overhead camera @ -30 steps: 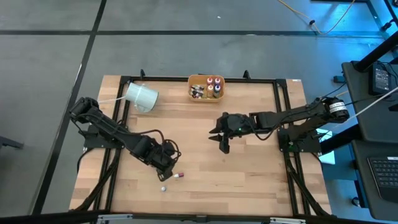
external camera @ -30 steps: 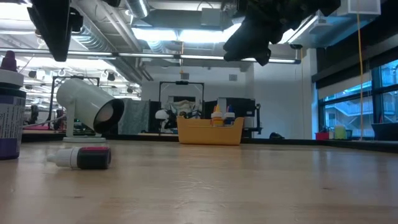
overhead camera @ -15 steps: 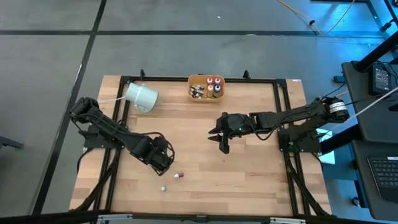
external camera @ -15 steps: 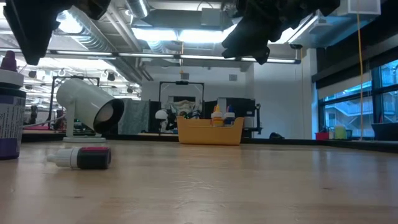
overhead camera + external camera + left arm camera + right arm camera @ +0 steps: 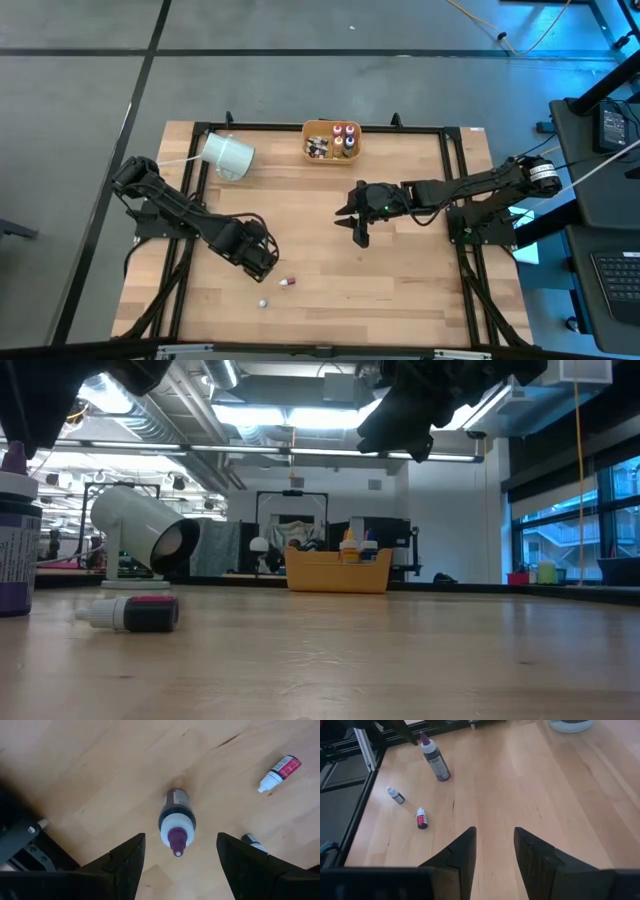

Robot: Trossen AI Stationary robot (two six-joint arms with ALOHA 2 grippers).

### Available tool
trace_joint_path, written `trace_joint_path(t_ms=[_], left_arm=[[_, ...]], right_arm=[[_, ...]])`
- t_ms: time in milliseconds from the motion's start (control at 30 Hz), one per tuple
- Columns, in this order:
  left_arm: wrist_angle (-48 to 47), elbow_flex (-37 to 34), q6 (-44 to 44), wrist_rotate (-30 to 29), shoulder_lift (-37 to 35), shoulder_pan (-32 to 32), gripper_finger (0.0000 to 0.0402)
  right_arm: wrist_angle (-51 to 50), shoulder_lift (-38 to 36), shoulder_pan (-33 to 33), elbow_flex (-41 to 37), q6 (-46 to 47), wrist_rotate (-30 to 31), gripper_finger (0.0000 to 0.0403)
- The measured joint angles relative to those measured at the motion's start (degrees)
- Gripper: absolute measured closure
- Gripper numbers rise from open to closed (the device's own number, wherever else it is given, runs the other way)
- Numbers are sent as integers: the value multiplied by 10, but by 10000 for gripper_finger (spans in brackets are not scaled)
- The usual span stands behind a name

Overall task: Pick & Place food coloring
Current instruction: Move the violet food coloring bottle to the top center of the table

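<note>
A purple food coloring bottle (image 5: 176, 820) stands upright on its base on the wooden table, straight below my left gripper (image 5: 180, 842). That gripper is open and points down, one finger on either side of the bottle and apart from it. A small red bottle (image 5: 280, 771) lies on its side and a small white-capped one (image 5: 262, 301) stands upright close by. My right gripper (image 5: 358, 226) hangs open over the table's middle, with nothing between its fingers. The high view hides the purple bottle under my left gripper (image 5: 264, 260).
An orange bin (image 5: 332, 141) with several small bottles stands at the far edge. A white lamp-like cylinder stands tilted on its stand at the far left. Bare wood stretches between the two arms and along the near edge.
My left gripper has rolled at the wrist and tipped until it points straight down over the purple bottle, staying open. The bottles have stayed where they were.
</note>
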Motion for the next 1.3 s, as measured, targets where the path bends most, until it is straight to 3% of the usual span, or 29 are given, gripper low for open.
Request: trace_joint_path(t_ms=[367, 600, 1100, 1300], left_arm=[[2, 0, 14, 28, 68, 0, 162], [15, -1, 15, 30, 69, 0, 167], [11, 0, 20, 27, 68, 0, 275], [13, 8, 64, 17, 64, 7, 290]], right_arm=[[0, 0, 0, 0, -15, 0, 269], [0, 0, 0, 0, -16, 0, 269], [-4, 0, 0, 0, -30, 0, 269], [-7, -3, -1, 0, -30, 0, 269]])
